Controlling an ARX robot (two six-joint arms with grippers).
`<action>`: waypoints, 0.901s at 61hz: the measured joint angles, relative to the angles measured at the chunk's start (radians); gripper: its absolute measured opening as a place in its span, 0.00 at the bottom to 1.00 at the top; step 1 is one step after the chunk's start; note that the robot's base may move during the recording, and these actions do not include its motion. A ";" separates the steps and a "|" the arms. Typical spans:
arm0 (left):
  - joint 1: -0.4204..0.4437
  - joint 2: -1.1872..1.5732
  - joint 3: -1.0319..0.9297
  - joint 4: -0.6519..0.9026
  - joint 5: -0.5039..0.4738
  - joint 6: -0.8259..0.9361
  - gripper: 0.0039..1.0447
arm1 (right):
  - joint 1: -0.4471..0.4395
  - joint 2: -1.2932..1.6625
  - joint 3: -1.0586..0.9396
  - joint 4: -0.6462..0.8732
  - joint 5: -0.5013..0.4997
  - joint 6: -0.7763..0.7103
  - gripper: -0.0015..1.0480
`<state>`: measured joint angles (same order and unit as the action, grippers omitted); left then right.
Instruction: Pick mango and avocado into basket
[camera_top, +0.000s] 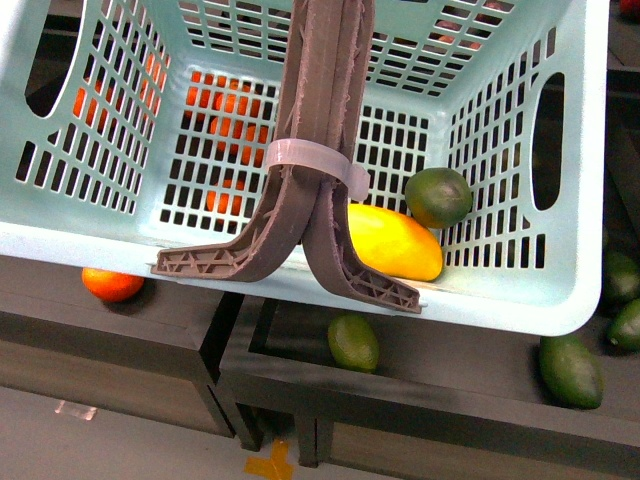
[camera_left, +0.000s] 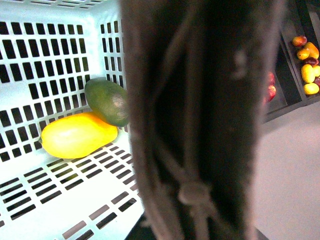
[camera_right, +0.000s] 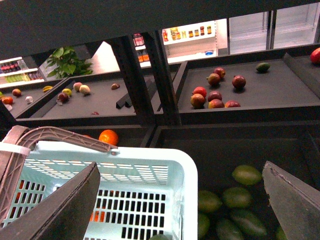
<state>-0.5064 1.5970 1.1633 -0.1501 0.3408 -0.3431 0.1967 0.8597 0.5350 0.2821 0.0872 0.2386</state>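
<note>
The mango (camera_top: 392, 241) and the avocado (camera_top: 438, 196) both lie on the floor of the basket (camera_top: 500, 300), touching each other in its near right corner, so I judge the task to be nearly complete. The basket seems to hang in the air above the dark display shelves, tilted, probably because its two handles (camera_top: 318, 130), bound together by a white zip tie (camera_top: 305, 157), are held from above. The left hand itself is not visible in any view, so I cannot tell if it is closed on them — the left wrist view is half covered by the blurred handles very close to the lens, which suggests it. The right hand (camera_right: 182, 200) is wide open and holds nothing; its two fingers (camera_right: 60, 210) frame the basket's rim. Only this view shows the farther shelves with red-blushed fruits (camera_right: 215, 92) and an orange (camera_right: 108, 137), while the front view shows green fruits (camera_top: 354, 342) under the basket.
</note>
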 joint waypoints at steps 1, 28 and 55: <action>0.000 0.000 0.000 0.000 0.000 0.000 0.04 | -0.003 -0.033 -0.021 -0.017 0.003 0.005 0.93; 0.000 0.000 0.000 0.000 -0.002 0.000 0.04 | -0.008 -0.504 -0.304 -0.225 0.080 0.021 0.93; 0.000 0.000 0.000 0.000 0.000 0.000 0.04 | -0.190 -0.620 -0.431 -0.150 -0.078 -0.224 0.28</action>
<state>-0.5060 1.5970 1.1633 -0.1501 0.3405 -0.3431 0.0071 0.2394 0.1043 0.1326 0.0093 0.0147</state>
